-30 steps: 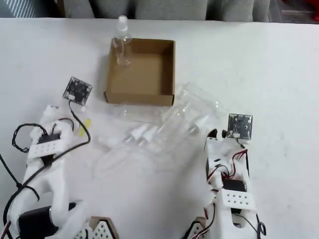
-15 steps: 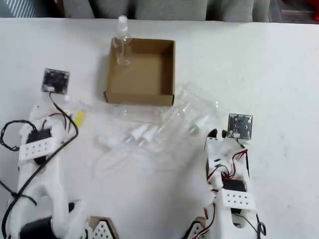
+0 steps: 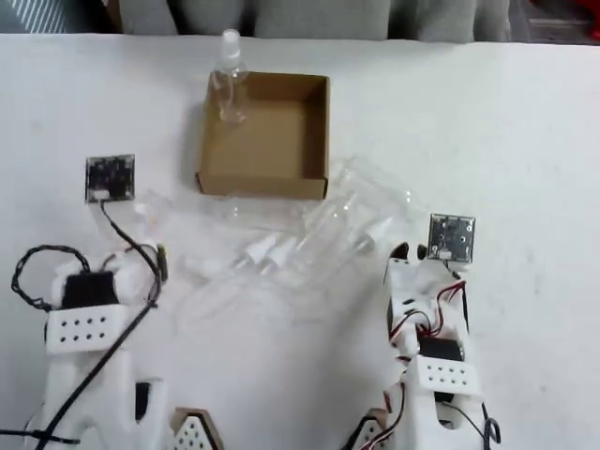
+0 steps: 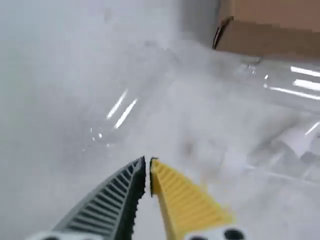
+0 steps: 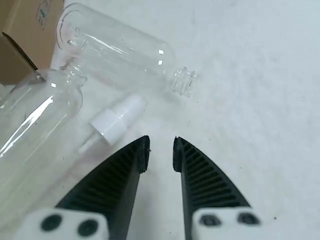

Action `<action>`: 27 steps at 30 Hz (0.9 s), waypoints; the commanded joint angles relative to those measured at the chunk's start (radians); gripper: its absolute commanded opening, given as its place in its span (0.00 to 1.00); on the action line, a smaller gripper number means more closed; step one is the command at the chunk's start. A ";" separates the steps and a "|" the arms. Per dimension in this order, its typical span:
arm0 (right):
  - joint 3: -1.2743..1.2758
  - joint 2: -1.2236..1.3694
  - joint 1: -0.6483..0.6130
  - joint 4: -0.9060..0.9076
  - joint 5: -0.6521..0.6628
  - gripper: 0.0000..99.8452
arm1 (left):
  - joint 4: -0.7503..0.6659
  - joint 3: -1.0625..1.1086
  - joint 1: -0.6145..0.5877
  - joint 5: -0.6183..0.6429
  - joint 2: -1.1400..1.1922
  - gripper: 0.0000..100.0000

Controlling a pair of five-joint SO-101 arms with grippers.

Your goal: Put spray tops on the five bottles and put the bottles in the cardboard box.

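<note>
One capped bottle stands upright at the far left corner of the cardboard box, seemingly inside it. The other bottles and their tops lie loose on the table between the box and your arms, so most of the work looks undone. Your right gripper hangs low with its jaws a little apart and nothing between them, just short of a white spray top. That top lies beside an open-necked bottle and a second bottle. Your left gripper has its grey and yellow jaws drawn almost together on nothing, near a clear bottle lying in front of the box. The step in hand is probably taking a top in one gripper and a bottle in the other. Spread the right jaws wider before you descend, and pinch the top across its ribbed collar, not its thin tube. Open the left jaws and grip a bottle mid-body so it cannot roll. Keep its neck free and facing the other arm. As for writing, a small printed patch shows on the box wall, but you cannot read it. The bottles carry no labels that you can see.
</note>
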 commanded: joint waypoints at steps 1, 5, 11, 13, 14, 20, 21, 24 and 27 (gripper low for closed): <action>-0.006 -0.010 0.010 -0.013 0.011 0.06 | -0.075 0.075 0.019 0.044 -0.028 0.02; -0.006 -0.010 0.010 -0.013 0.011 0.06 | -0.107 0.132 0.004 0.072 -0.028 0.02; -0.006 -0.010 0.010 -0.013 0.011 0.06 | -0.117 0.120 -0.048 0.086 0.024 0.02; -0.006 -0.010 0.010 -0.013 0.011 0.06 | -0.129 0.084 -0.051 0.087 0.107 0.02; -0.006 -0.010 0.010 -0.013 0.011 0.06 | -0.130 0.057 -0.051 0.087 0.154 0.02; -0.006 -0.010 0.012 -0.013 0.011 0.06 | -0.138 -0.094 -0.062 0.092 0.410 0.02; -0.006 -0.010 0.012 -0.013 0.011 0.06 | -0.158 -0.110 -0.068 0.092 0.449 0.02; -0.006 -0.010 0.012 -0.013 0.011 0.06 | -0.222 -0.153 -0.108 0.138 0.570 0.02; -0.006 -0.010 0.012 -0.013 0.011 0.06 | -0.239 -0.216 -0.145 0.167 0.690 0.02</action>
